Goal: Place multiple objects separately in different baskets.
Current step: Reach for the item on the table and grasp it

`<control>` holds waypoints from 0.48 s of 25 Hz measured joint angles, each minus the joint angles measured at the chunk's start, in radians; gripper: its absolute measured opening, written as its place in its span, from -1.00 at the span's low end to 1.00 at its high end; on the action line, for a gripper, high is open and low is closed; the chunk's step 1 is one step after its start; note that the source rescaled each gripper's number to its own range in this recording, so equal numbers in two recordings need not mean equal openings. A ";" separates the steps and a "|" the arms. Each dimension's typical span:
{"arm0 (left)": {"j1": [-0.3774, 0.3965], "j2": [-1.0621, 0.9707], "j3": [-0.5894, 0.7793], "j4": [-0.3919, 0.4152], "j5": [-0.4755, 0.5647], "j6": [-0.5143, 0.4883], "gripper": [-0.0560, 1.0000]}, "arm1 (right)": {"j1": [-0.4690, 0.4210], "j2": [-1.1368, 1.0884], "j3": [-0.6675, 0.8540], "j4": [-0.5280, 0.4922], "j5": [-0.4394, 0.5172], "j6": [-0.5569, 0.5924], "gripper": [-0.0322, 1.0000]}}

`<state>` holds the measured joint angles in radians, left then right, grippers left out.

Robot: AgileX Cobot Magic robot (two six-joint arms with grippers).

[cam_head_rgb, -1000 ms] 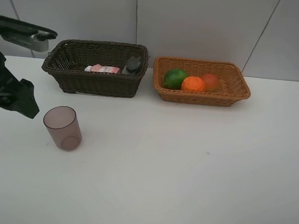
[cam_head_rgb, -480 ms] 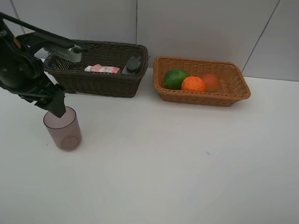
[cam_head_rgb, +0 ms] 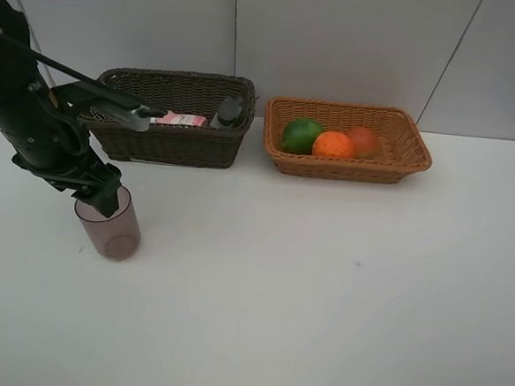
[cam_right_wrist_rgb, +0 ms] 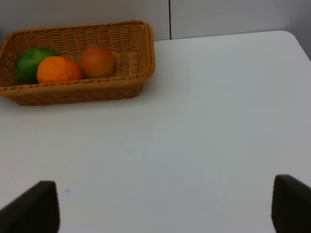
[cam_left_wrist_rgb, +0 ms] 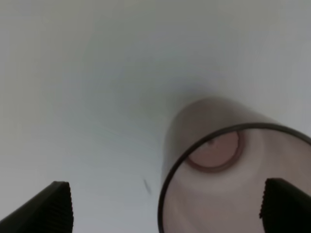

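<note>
The translucent mauve cup [cam_head_rgb: 110, 228] stands upright on the white table at the left. My left gripper [cam_head_rgb: 105, 200] hangs open just over the cup's rim; in the left wrist view the cup [cam_left_wrist_rgb: 228, 165] sits between its spread fingertips [cam_left_wrist_rgb: 54, 208], off towards one side. The dark brown basket [cam_head_rgb: 172, 145] holds the pink bottle [cam_head_rgb: 180, 119] and the dark grey bottle [cam_head_rgb: 229, 111]. The tan basket [cam_head_rgb: 347, 170] holds the green fruit [cam_head_rgb: 302, 135], the orange [cam_head_rgb: 333, 145] and the red-orange fruit [cam_head_rgb: 363, 140]. My right gripper [cam_right_wrist_rgb: 163, 208] is open and empty, well clear of the tan basket [cam_right_wrist_rgb: 141, 53].
Both baskets stand side by side at the back of the white table [cam_head_rgb: 322, 277], against a grey panelled wall. The left arm [cam_head_rgb: 33, 115] reaches in from the left edge.
My left arm has swung in from the left edge, rightwards and down, until its open gripper stands over the cup. The cup, the baskets and their contents have not moved.
</note>
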<state>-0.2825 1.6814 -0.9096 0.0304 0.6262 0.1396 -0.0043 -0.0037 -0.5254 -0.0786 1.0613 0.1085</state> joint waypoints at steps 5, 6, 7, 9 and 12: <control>0.000 0.056 -0.001 0.001 -0.056 -0.020 1.00 | 0.000 0.000 0.000 0.000 0.000 0.000 0.85; 0.000 0.071 -0.001 0.001 -0.062 -0.021 1.00 | 0.000 0.000 0.000 0.000 0.000 0.000 0.85; 0.000 0.085 -0.001 0.001 -0.068 -0.021 1.00 | 0.000 0.000 0.000 0.000 0.000 0.000 0.85; 0.000 0.111 -0.001 0.001 -0.075 -0.021 1.00 | 0.000 0.000 0.000 0.000 0.000 0.000 0.85; 0.000 0.147 -0.001 0.002 -0.100 -0.021 1.00 | 0.000 0.000 0.000 0.000 0.000 0.000 0.85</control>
<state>-0.2825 1.8281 -0.9104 0.0324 0.5261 0.1184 -0.0043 -0.0037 -0.5254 -0.0786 1.0613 0.1085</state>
